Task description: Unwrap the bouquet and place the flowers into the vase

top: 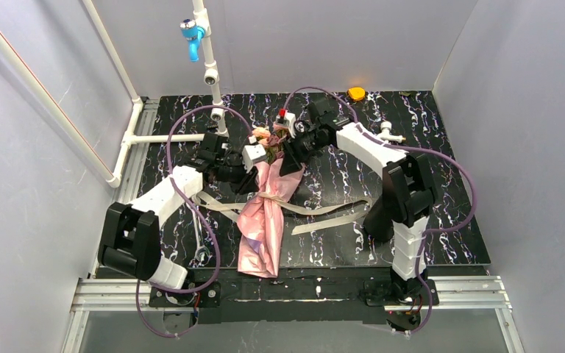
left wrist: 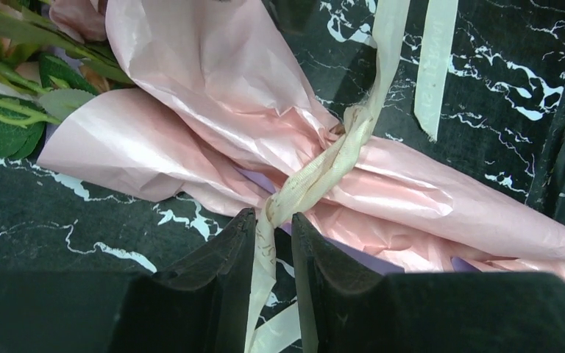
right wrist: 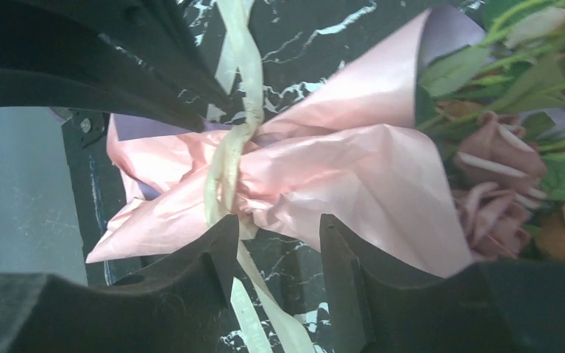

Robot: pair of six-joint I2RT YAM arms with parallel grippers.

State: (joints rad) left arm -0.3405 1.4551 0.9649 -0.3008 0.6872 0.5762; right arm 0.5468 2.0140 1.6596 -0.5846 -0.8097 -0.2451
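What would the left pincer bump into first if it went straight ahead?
Probably the twisted beige ribbon tied round the shiny pink paper cone; a strand runs between the fingers of the left pincer. Depth is hard to judge.

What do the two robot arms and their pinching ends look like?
Both the left arm and right arm are chunky white shells linked by black joint housings. A purple cable loops along each. The left end effector and right end effector each have two matte black fingers, wedge-shaped with notched inner edges.
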